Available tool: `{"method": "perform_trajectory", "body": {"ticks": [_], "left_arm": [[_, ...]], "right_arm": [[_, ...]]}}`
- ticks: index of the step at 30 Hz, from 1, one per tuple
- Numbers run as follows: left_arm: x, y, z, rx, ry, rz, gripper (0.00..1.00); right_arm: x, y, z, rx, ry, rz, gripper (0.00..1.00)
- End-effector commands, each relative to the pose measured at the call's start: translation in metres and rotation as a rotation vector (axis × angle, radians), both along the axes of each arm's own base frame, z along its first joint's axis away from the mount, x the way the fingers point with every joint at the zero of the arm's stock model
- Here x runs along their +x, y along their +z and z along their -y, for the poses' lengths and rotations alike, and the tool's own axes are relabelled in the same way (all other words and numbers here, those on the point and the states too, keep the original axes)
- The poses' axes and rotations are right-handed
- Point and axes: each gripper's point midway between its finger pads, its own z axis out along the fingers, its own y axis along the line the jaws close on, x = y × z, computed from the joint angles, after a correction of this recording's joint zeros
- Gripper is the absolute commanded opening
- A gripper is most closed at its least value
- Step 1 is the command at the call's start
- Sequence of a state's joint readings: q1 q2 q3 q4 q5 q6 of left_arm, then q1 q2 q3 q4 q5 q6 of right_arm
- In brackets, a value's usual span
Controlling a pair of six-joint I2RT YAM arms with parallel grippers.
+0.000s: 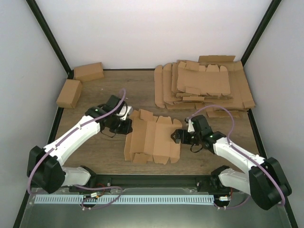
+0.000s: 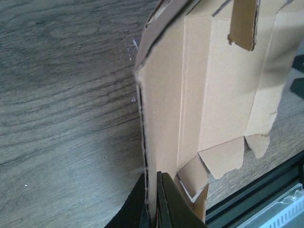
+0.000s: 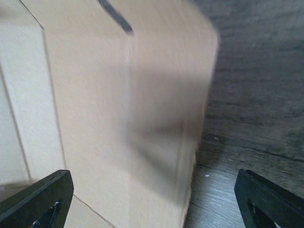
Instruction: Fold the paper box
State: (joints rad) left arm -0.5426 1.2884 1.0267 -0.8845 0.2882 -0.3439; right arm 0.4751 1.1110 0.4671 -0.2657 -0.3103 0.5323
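Brown cardboard, the box lies as a partly raised blank in the middle of the wooden worktop, between the two arms, its left panel lifted off the wood. The left end effector is clamped tight on that panel's left edge, while the right end effector stands with fingers wide apart at the blank's right side, its right finger clear of the cardboard. A stack of blanks lies at the far right, and two folded boxes sit in the far left corner.
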Motion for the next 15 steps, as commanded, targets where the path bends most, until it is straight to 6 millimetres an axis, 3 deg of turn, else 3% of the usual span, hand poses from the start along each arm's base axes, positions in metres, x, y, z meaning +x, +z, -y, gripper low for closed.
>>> {"method": "perform_trajectory", "body": {"ticks": [1,6,8,11,15], "left_arm": [[-0.001,0.007,0.004,0.067,-0.073,0.017,0.04],[0.000,0.016,0.013,0.092,-0.115,0.026,0.04],[0.000,0.019,0.016,0.094,-0.128,0.030,0.04],[0.000,0.022,0.019,0.094,-0.136,0.037,0.04],[0.000,0.023,0.022,0.106,-0.146,0.034,0.04]], "right_arm": [[0.023,0.049,-0.002,-0.003,0.001,0.141,0.96],[0.039,0.090,-0.014,0.015,0.063,0.282,0.94],[0.037,0.103,-0.033,0.000,0.162,0.380,0.93],[0.041,0.110,-0.050,-0.123,0.204,0.522,0.93],[0.048,0.118,-0.068,-0.130,0.284,0.645,0.92]]}}
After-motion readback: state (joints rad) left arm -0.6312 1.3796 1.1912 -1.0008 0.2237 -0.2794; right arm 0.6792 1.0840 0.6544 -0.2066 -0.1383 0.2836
